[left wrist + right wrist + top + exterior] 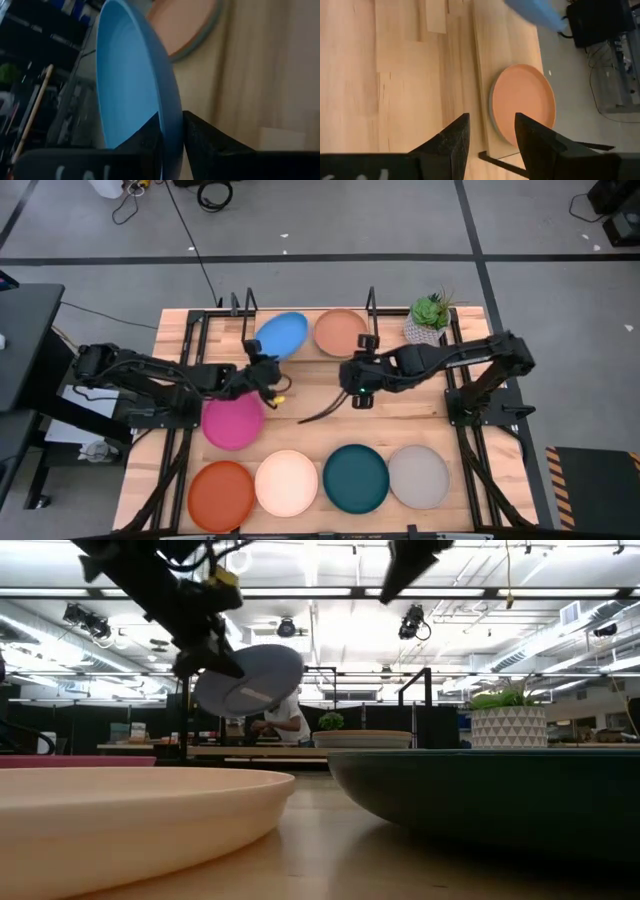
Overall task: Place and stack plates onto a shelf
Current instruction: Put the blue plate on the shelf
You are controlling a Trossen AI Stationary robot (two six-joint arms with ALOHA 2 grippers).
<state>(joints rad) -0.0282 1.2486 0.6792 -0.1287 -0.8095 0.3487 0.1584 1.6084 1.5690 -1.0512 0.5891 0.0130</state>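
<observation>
My left gripper [264, 366] is shut on a blue plate [282, 335], held in the air over the left part of the shelf [310, 356], a light plank with black uprights. A tan plate [340, 332] lies on the shelf with a greyish rim showing under it in the right wrist view. My right gripper [358, 386] hangs open near the table's middle, just nearer than the tan plate [522, 102], touching nothing. A magenta plate [233, 422] lies flat below the left arm. Orange [222, 495], cream [286, 483], dark teal [355, 478] and grey [418, 476] plates lie in a row along the near edge. My left gripper [172, 130] pinches the blue plate's rim [170, 107] at its near-left side, one finger on the hollow upper face and one on the underside. The fingers come roughly level from the table's left. The plate [250, 680] is lifted clear and steeply tilted.
A potted plant [430, 320] stands to the right of the shelf. Black frame rails run along both sides of the table [300, 405]. A dark cable [320, 412] hangs from the right gripper. Bare wood shows between the shelf and the near row of plates.
</observation>
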